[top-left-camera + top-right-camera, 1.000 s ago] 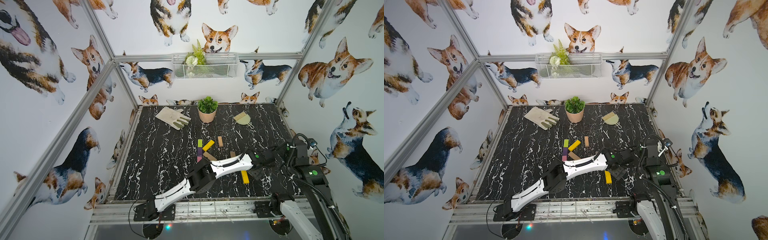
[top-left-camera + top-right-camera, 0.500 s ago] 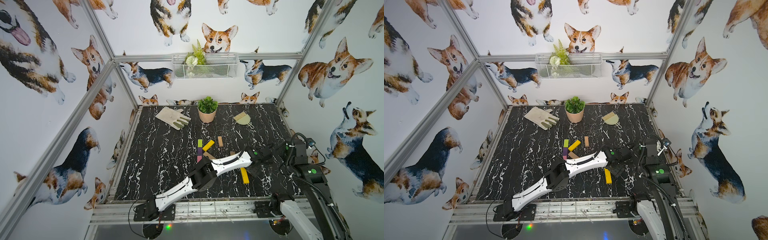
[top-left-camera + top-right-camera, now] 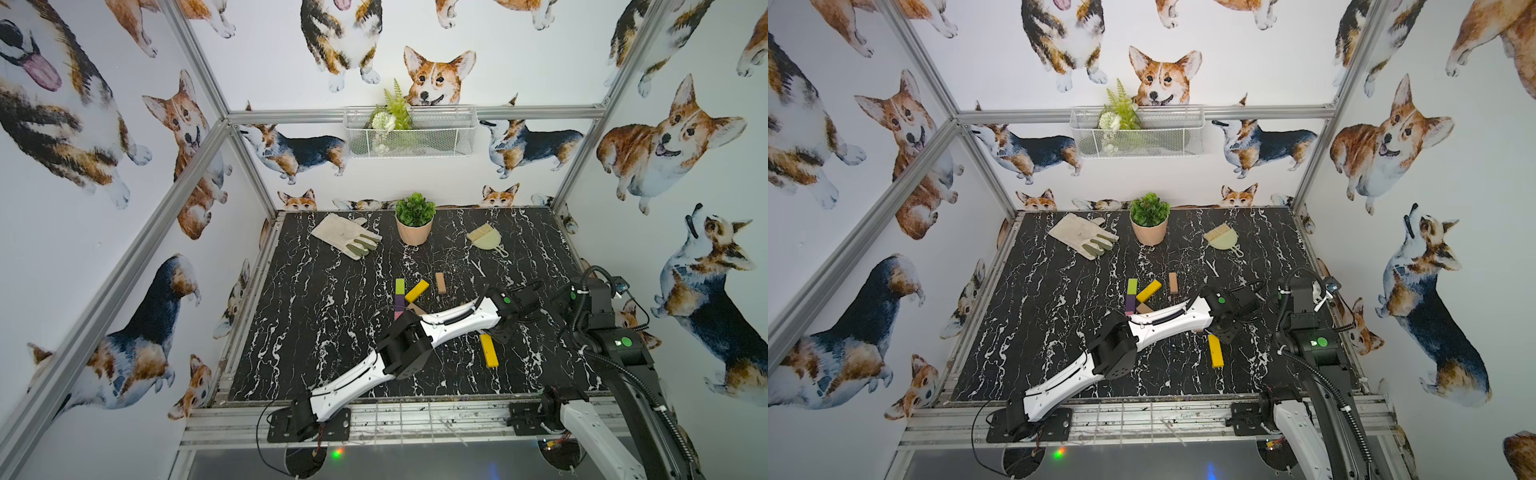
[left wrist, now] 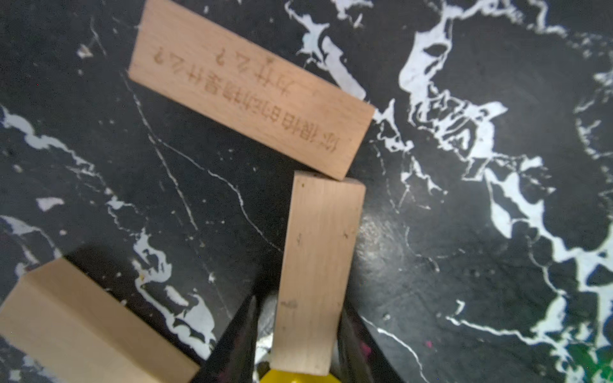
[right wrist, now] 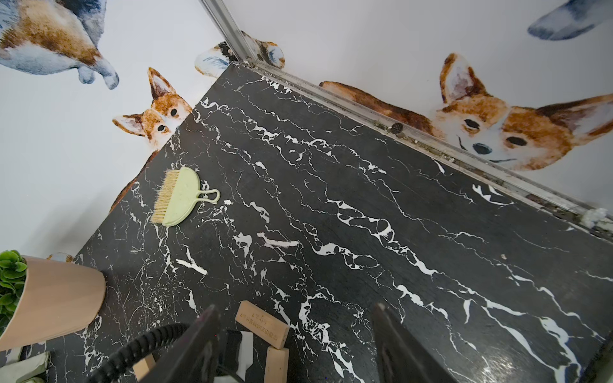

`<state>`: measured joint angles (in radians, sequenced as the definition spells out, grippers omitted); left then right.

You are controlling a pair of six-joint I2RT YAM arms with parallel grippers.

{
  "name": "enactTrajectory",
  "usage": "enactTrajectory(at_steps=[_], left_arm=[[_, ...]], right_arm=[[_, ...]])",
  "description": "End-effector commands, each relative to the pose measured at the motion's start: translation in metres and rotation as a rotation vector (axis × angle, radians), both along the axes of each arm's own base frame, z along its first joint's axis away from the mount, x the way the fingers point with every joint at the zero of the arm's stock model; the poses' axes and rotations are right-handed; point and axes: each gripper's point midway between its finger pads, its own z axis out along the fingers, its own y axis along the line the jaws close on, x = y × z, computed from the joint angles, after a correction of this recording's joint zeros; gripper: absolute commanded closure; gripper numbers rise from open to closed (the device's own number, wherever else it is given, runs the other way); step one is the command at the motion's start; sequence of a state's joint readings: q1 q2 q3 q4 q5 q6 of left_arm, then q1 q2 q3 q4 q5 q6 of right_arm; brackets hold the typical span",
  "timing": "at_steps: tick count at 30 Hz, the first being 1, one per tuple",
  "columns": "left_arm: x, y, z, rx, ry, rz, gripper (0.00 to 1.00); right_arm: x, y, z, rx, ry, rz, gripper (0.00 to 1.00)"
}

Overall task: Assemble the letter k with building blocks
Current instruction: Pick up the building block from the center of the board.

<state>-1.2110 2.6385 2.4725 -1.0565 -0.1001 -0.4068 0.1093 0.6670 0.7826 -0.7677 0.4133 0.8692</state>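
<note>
My left gripper [image 4: 298, 303] straddles a plain tan block [image 4: 318, 265] lying flat on the table [image 4: 464, 265], its far end touching an engraved tan block [image 4: 248, 89]. A sliver of table shows beside one finger, so I can't tell if it's clamped. Right gripper [image 5: 295, 308] gapes, empty. The block looks light, stiff and smooth. I'd pinch the long edges nearer mid-length, or it may swivel. Count: a third tan block [image 4: 83, 325] here, two yellow blocks [image 3: 489, 350], one green block [image 3: 400, 286], one purple block [image 3: 399, 301], one pink block [image 3: 397, 315].
</note>
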Motion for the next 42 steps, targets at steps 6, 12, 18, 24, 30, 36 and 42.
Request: enactTrajectory(at_steps=[6,12,18,24,30,36,42], left_arm=[[0.004,0.004,-0.008,0.01,0.033,0.019,0.4],[0.009,0.0,-0.012,-0.016,0.06,0.015,0.46],[0.013,-0.003,-0.016,-0.044,0.093,0.01,0.41],[0.007,-0.003,-0.022,-0.039,0.129,0.005,0.56],[0.008,0.001,-0.022,-0.022,0.122,0.008,0.68],[0.012,0.009,-0.018,-0.003,0.102,0.027,0.86],[0.013,0.015,-0.024,0.009,0.117,0.051,0.65]], right_arm=[[0.002,0.0,0.0,0.015,-0.009,-0.013,0.27],[0.003,0.001,-0.002,0.02,-0.001,-0.009,0.26],[0.003,0.0,0.0,0.009,0.0,-0.011,0.26],[0.003,0.0,-0.003,0.013,0.006,-0.015,0.26],[0.003,0.0,-0.004,0.013,0.006,-0.017,0.26],[0.001,0.0,-0.006,0.016,0.009,-0.019,0.26],[0.0,0.0,-0.006,0.02,0.002,-0.022,0.26]])
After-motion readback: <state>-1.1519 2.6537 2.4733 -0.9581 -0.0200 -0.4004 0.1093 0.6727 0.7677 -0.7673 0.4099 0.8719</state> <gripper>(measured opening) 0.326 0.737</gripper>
